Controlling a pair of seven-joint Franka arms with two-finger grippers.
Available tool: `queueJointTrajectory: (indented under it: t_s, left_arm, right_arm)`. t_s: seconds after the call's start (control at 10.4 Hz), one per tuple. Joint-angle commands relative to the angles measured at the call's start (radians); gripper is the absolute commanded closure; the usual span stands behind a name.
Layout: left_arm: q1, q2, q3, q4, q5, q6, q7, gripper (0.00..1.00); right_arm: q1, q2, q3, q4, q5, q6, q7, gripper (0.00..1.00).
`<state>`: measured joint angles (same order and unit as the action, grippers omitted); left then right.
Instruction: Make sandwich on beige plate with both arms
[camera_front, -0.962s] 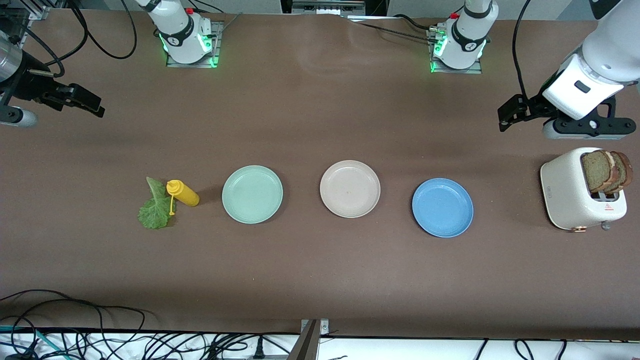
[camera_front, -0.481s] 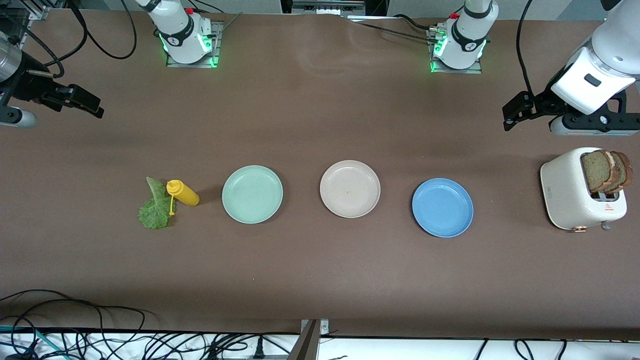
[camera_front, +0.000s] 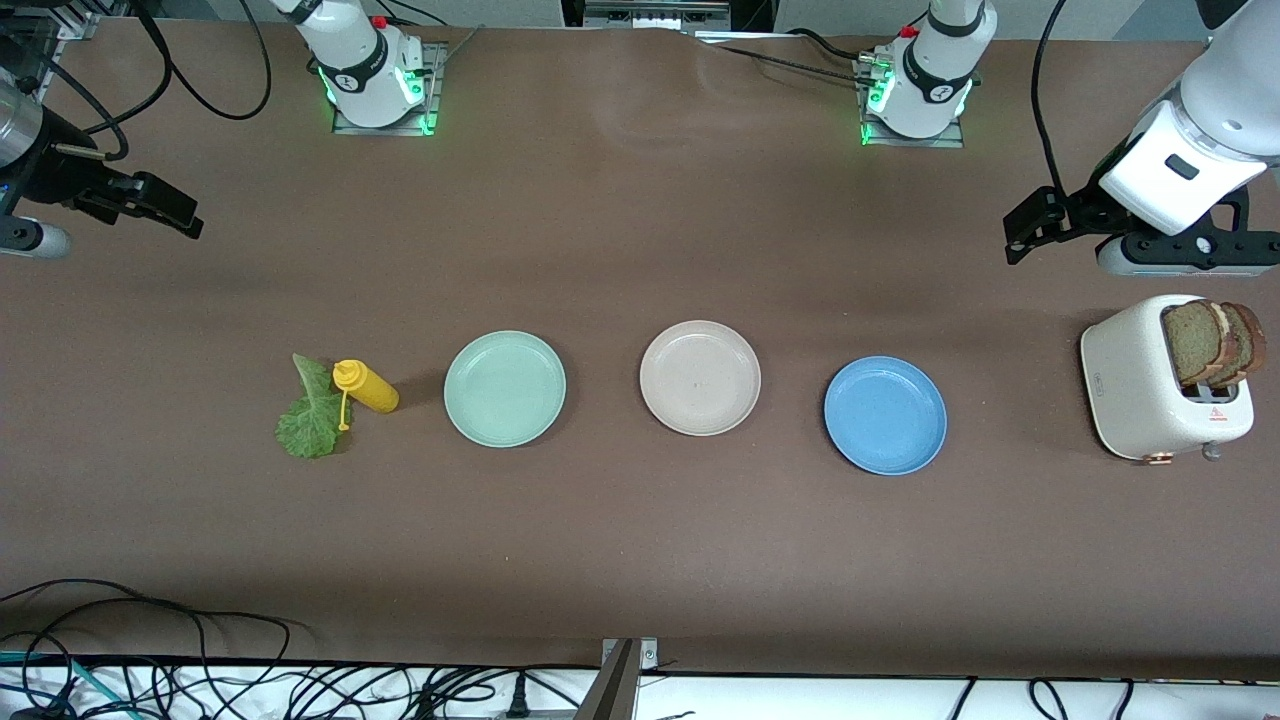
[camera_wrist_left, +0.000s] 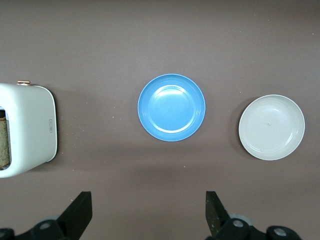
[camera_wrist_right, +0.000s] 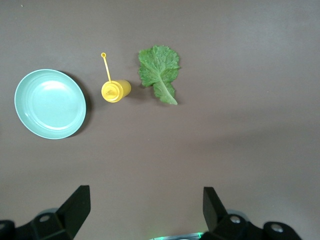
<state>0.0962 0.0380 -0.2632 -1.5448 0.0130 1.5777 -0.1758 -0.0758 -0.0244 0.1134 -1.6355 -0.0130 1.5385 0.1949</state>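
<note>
Three plates line the table's middle; lettuce and bottle toward the right arm's end, toaster holding bread toward the left arm's.

A plain matte brown table carries three plain, unpatterned plates in a row: a mint-green plate at nine o'clock of the beige plate, which is a pale pinkish beige, and a bright blue plate at three o'clock of it. A ruffled green lettuce leaf with paler veins lies beside a solid yellow squeeze bottle. A cream-white toaster with a small red mark holds brown, speckled wholegrain bread slices, and both arms are white with black grippers.
</note>
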Motion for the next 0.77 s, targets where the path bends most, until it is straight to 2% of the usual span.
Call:
queueJointTrajectory:
  t_s: [0.0,0.67]
  left_arm:
    - [0.001,0.005,0.001,0.018,-0.025,-0.01,0.004,0.0]
    - [-0.003,0.005,-0.001,0.018,-0.024,-0.013,0.006,0.0]
  right_arm:
    - [0.004,0.012,0.003,0.022,-0.021,-0.014,-0.002,0.0]
    - [0.001,0.032,0.0,0.011,-0.016,-0.006,-0.008,0.0]
